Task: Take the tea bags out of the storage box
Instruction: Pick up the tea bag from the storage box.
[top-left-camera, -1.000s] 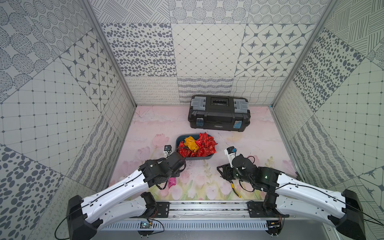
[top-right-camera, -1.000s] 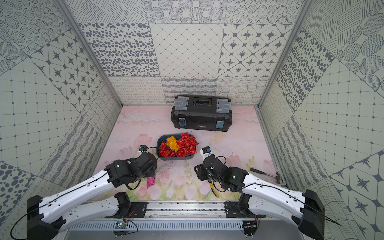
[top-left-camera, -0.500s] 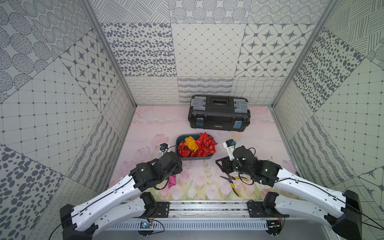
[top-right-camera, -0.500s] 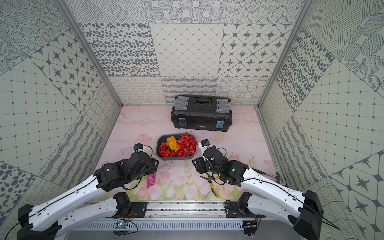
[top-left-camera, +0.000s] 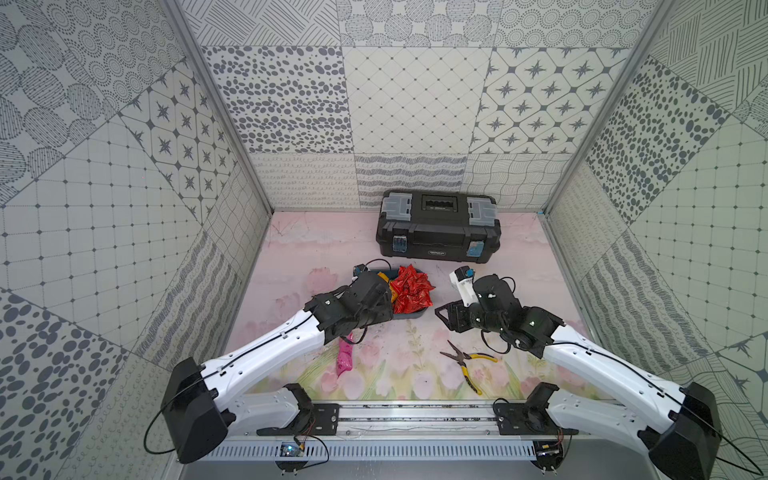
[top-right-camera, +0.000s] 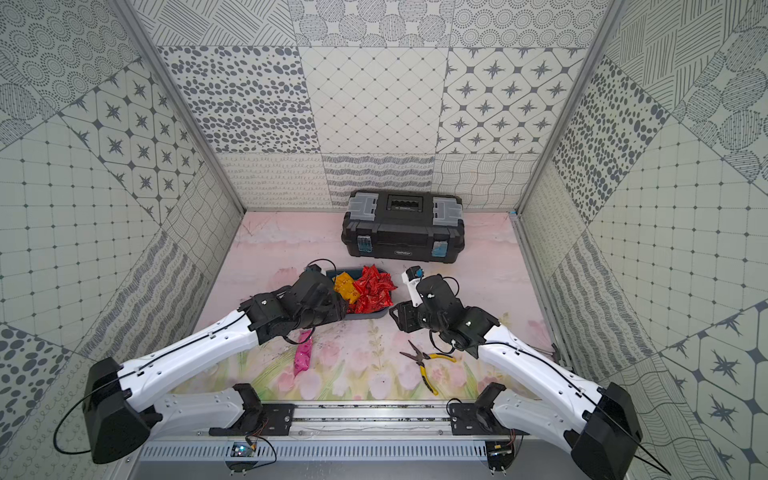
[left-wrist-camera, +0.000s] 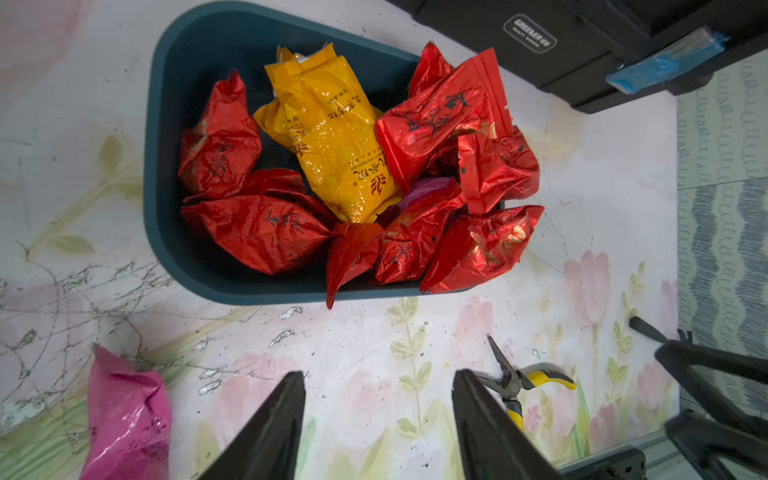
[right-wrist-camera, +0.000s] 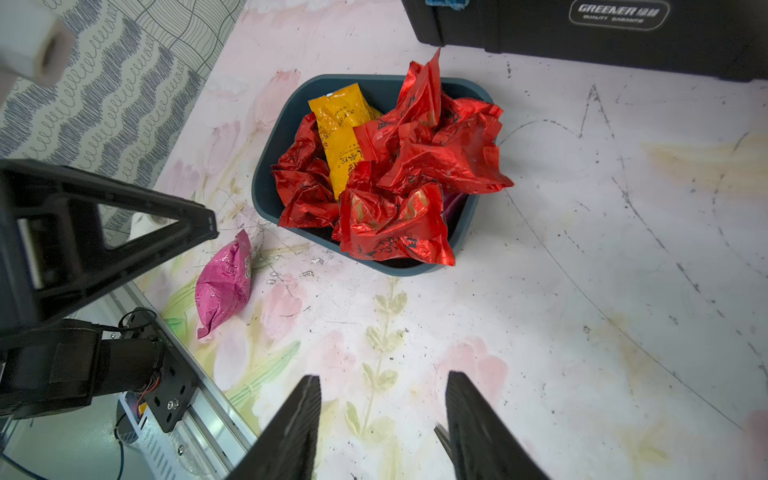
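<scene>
A: What takes up most of the floral table?

B: The black toolbox. It is shut and stands at the back, close to the wall.

A: And the two grippers?

B: The left gripper hangs near the storage box with its jaws well parted and nothing between them. The right gripper is on the box's other side, also parted and empty.

A: Where is the storage box?

B: The teal storage box sits mid-table, in front of the toolbox and apart from it.

A: The tea bags?

B: The tea bags are heaped inside it. Most are red, and one yellow sachet lies on top. A few red ones hang over the rim.

A: Anything smaller?

B: Yellow-handled pliers lie on the table near the right arm. One pink sachet lies outside the box, on the left arm's side.
</scene>
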